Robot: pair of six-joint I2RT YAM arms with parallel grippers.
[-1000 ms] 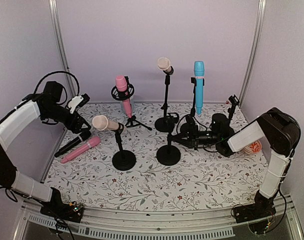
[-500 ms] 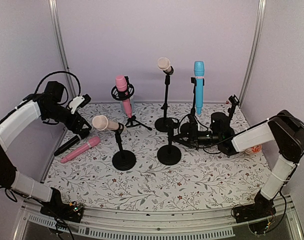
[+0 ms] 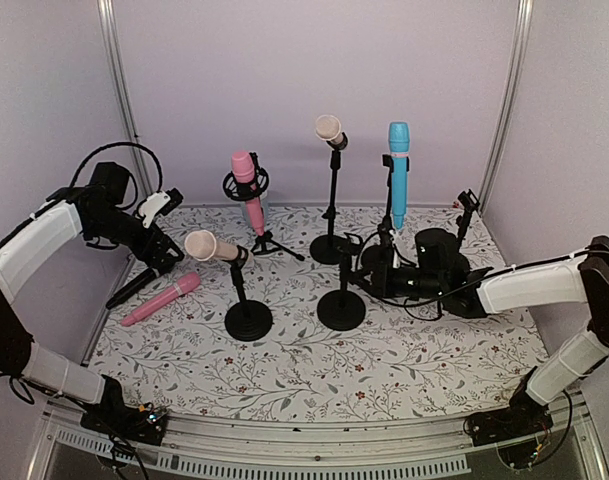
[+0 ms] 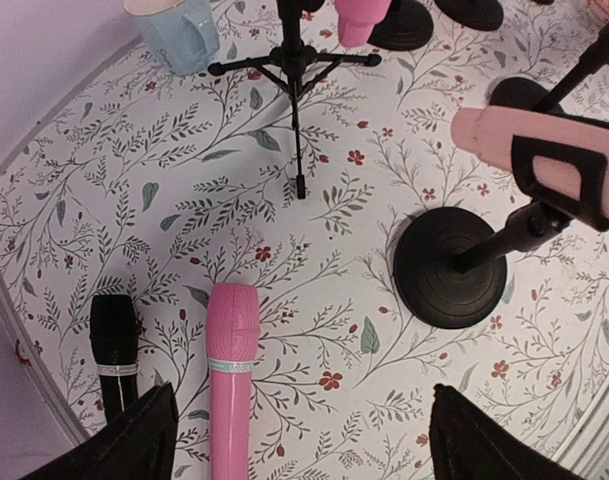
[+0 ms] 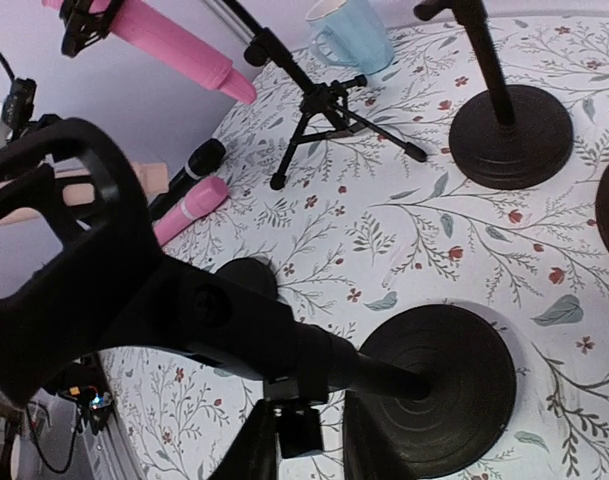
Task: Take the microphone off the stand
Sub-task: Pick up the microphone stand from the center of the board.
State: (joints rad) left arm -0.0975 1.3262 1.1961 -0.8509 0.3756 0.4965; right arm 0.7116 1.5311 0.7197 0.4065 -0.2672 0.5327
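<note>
**Microphones on stands.** Four microphones sit in stands.
- The front cream microphone (image 3: 206,245) lies tilted in a black clip on a short stand (image 3: 248,320) with a round base. It is to the right of the left gripper (image 4: 304,430) and apart from it.
- The blue microphone (image 3: 398,170) stands upright just behind the right gripper (image 3: 374,282).
- The mounted pink microphone (image 3: 246,180) hangs in a ring mount on a tripod.
- The rear cream microphone (image 3: 328,128) tops the tall stand at the back.

**Jaws.**
- The left jaws stand wide and hold nothing. They hover over the loose pink microphone (image 4: 231,380) and the black microphone (image 4: 115,345), which lie side by side near the table's left edge.
- The right fingers sit close together at the shaft of the empty stand (image 3: 339,305). A small black block on the shaft lies between them. Whether they press it cannot be told.
- The stand's U-shaped clip (image 5: 54,230) holds no microphone.

**Surroundings.**
- The empty stand is between the right gripper and the front cream microphone.
- A light blue mug (image 4: 179,30) stands by the tripod.

**Materials.**
- The stands are matte black.
- The table (image 3: 424,350) has a white covering printed with leaves and small red flowers.
</note>
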